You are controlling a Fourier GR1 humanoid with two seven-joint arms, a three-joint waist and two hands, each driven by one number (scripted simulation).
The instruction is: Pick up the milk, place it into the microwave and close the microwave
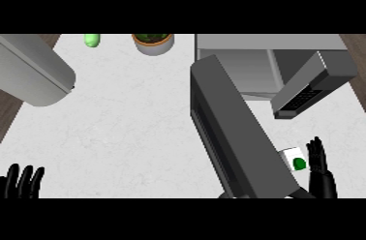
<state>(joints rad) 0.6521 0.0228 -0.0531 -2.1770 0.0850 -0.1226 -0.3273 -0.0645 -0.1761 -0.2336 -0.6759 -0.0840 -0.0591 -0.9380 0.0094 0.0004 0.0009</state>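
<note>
Milk [295, 159]: a small white carton with a green mark, standing on the tabletop [129, 127] at the far right, just beside the lower end of the open microwave door [236, 137], not yet lifted.

From left to right. At the lower left corner, left hand [22, 182]: resting near the edge, fingers up, straight and spread, holding nothing. Higher at left, a large grey rounded object [32, 69], cut by the edge. At the top, a small green thing [91, 39] and a potted plant [152, 42]. In the middle, the door swung wide toward the viewer, dark and long. Behind it, the microwave [271, 65] with its grey cavity open.

At the right, right hand [319, 161]: upright just beside the carton's right side, palm toward it, fingers straight and slightly spread, not curled round anything. Contact with the carton not possible to tell.

Step in hand, by judgement: the approach before the grasp. Next move calls for closing thumb and fingers round the carton, then lifting it over or around the door into the cavity. Little room between door and hand, so a risk of tipping the carton.
</note>
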